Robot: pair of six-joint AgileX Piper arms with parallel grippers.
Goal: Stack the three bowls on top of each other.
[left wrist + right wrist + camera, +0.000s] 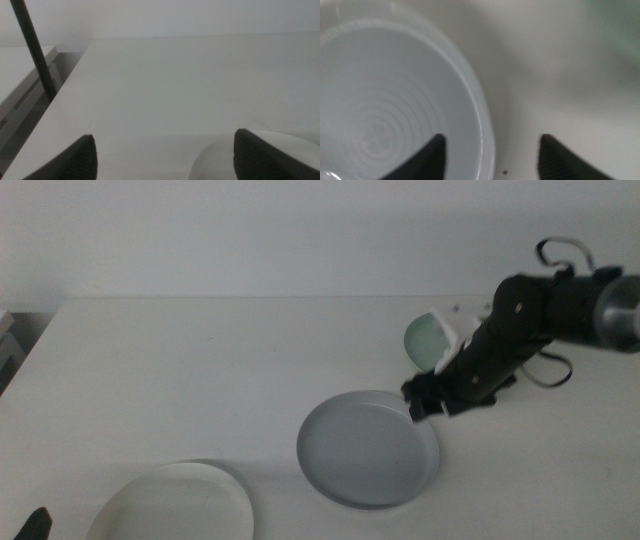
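While none of the three bowls is stacked yet, you are at the first pick; start from the near edge of the desk (150, 370), where the white bowl (172, 502) lies close to the near left corner, and the left gripper (165, 155) waits just beside it, its jaws spread wide and holding nothing; only its tip shows at the bottom edge of the middle view. Further in, near the middle of the desk, sits the grey bowl (368, 448), flat and bare inside; your right gripper (425, 402) is at this bowl's far right rim, jaws spread, and the wrist view shows one jaw over the bowl's inside and the other over the desk outside, so the rim (485, 125) runs between them; whether they touch it I cannot tell. Farthest back, toward the far right edge, the green bowl (424, 340) lies flat, partly hidden behind the arm. Your next move, as I judge it, is to close on the green rim squarely, then lift level.
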